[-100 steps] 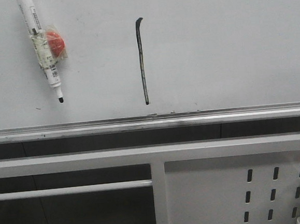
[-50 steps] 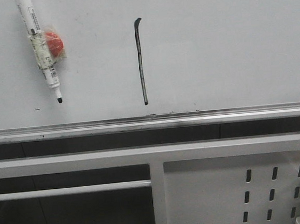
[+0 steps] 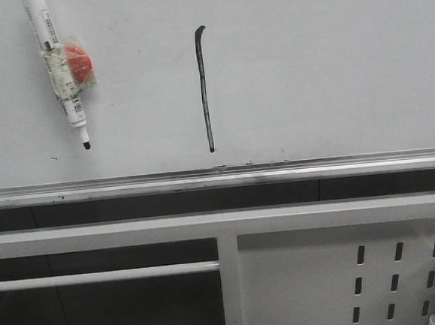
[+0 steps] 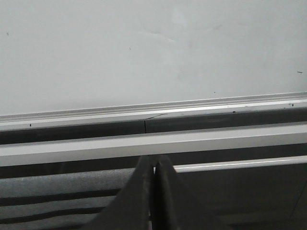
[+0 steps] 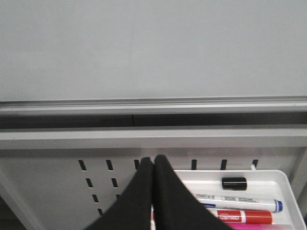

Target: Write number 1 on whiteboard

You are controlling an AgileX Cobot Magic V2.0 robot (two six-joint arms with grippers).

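Observation:
The whiteboard (image 3: 330, 63) fills the upper front view, with its silver rail (image 3: 219, 179) below. The number 1 (image 3: 205, 88) is a dark near-vertical stroke with a hooked top, near the board's middle. A white marker (image 3: 59, 69), uncapped and tip down, hangs at the upper left, taped to a red round piece (image 3: 79, 64). Neither gripper shows in the front view. My left gripper (image 4: 154, 163) is shut and empty, facing the board (image 4: 144, 52) below the rail. My right gripper (image 5: 153, 163) is shut and empty, facing the board (image 5: 153, 48).
A white perforated panel (image 3: 309, 276) with slots sits below the rail on the right. A white tray (image 5: 283, 179) hangs on it, holding a blue-capped marker (image 5: 240, 200), a red marker (image 5: 244, 216) and a loose black cap (image 5: 234, 183). White frame bars cross below the board.
The whole front view has shifted very slightly to the left. The stroke and the hanging marker look the same.

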